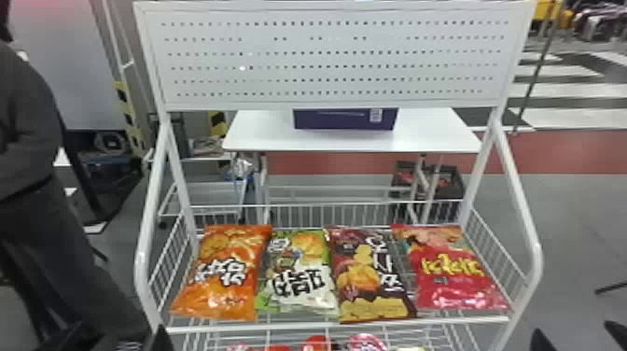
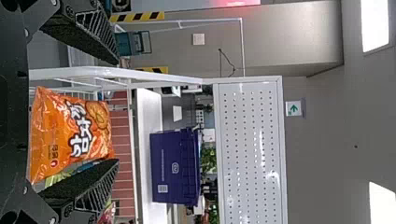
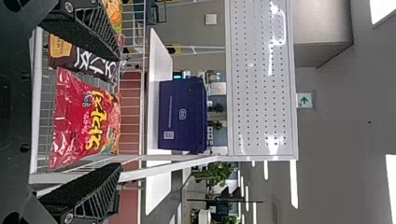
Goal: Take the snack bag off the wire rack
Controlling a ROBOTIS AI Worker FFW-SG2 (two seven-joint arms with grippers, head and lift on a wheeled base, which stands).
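Observation:
Snack bags lie side by side on the white wire rack [image 1: 298, 326]: orange [image 1: 228, 275] at left, then green and white [image 1: 303, 266], dark brown [image 1: 364, 280] and red [image 1: 455, 275] at right. My left gripper [image 1: 161, 340] is at the bottom edge, just outside the rack's front left corner. My right gripper [image 1: 577, 336] stands outside the front right corner. In the left wrist view, the open left gripper [image 2: 116, 112] faces the orange bag [image 2: 70, 133], untouched. The right wrist view has the right gripper [image 3: 119, 111] open, short of the red bag [image 3: 84, 119].
White side tubes [image 1: 518, 196] rise from the rack to a perforated panel [image 1: 326, 60]. More packages [image 1: 366, 342] sit on a lower tier. A white table [image 1: 266, 133] with a dark blue box [image 1: 345, 119] stands behind the rack.

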